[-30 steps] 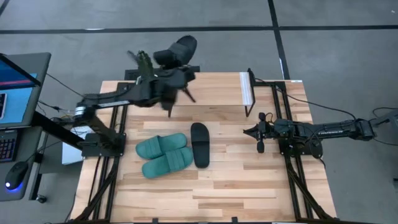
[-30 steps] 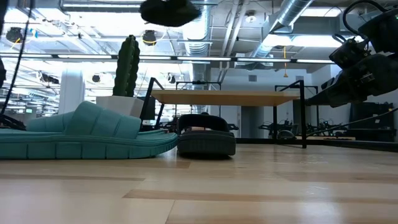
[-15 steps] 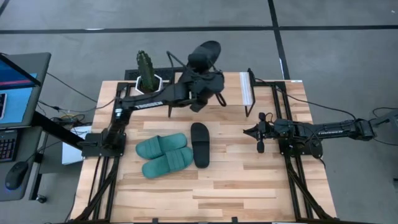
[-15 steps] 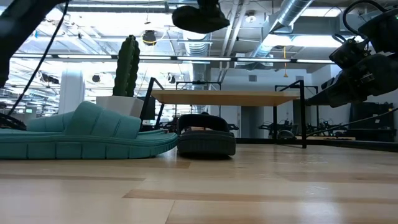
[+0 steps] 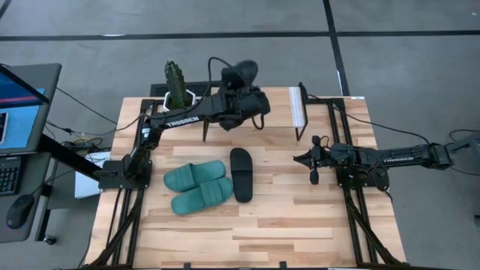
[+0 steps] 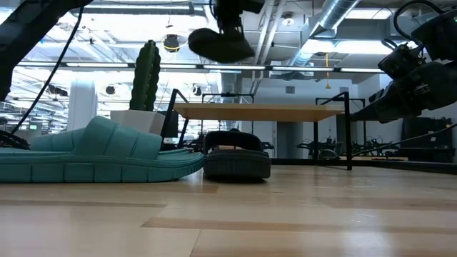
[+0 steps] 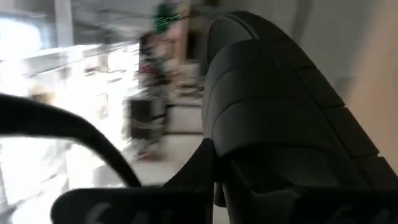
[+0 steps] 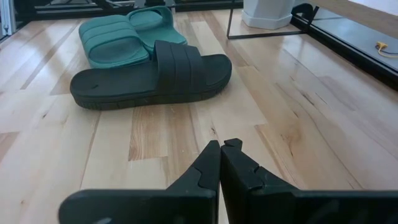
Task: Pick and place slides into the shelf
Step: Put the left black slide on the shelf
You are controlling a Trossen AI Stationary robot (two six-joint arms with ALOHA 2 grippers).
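Observation:
My left gripper [image 5: 241,90] is high over the far middle of the table, shut on one black slide [image 5: 241,73]. That slide fills the left wrist view [image 7: 273,118] and hangs high in the low view [image 6: 218,44], above the shelf [image 6: 257,112]. The shelf's white edge strip [image 5: 298,109] shows at the far right. The other black slide [image 5: 241,174] lies sole-down mid-table beside the teal pair [image 5: 196,186]. My right gripper [image 5: 313,166] waits shut at the right side, low over the wood [image 8: 221,158]. My left gripper pinches the black slide between its two fingers [image 7: 205,174], close below the ribbed strap [image 7: 261,143]; which edge they have is hidden by the gripper itself. The slide is lifted clear, high over the shelf, and sticks out past the fingers toward the table's far edge.
A cactus in a white pot [image 5: 176,84] stands at the far edge, left of the held slide. The shelf's thin black legs [image 5: 206,131] rise from the table. Bare wood lies along the near edge [image 5: 247,232]. A monitor [image 5: 19,105] stands off the table's left.
My left gripper, still shut on the black slide, has swung toward the table's right past the cactus, then come down some toward the shelf. The slide has stayed as it was in the hold along the way. The right arm has kept still.

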